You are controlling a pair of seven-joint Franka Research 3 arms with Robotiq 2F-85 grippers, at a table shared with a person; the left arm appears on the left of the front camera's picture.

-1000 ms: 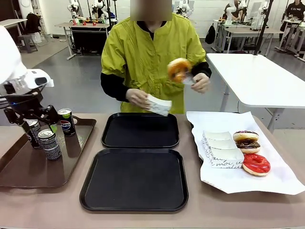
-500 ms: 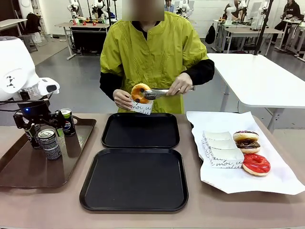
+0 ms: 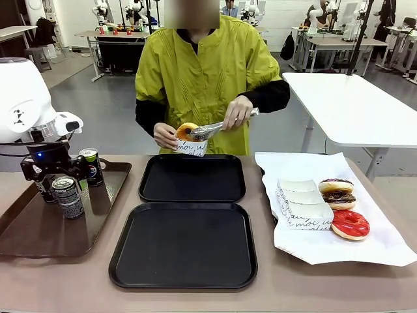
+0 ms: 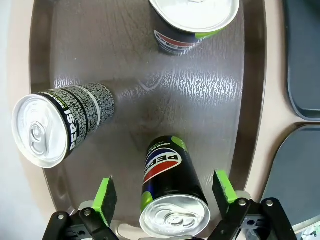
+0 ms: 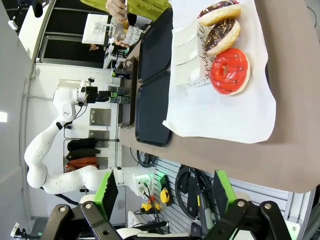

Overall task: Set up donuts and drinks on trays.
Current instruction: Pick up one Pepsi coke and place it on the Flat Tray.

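Currently the left gripper is held open low over a large brown plastic tray, its green pads standing at either side of a slim dark silver-topped can without touching it. A second can with grey lettering and a third can are seen upright on the same tray. The right gripper is also spread open, with nothing between its fingers, well apart from the things on the table. Across the table, a golden-yellow glazed ring donut is pinched in silver metal tongs by one hand of the person and is held at the mouth of a small white paper box with black script, which is gripped by the other hand. Two matte black square trays are laid mid-table, the near tray in front of the far tray, which lies below the box. On a white paper sheet to the right, flat white boxes, two chocolate donuts and a red glazed donut are set together.
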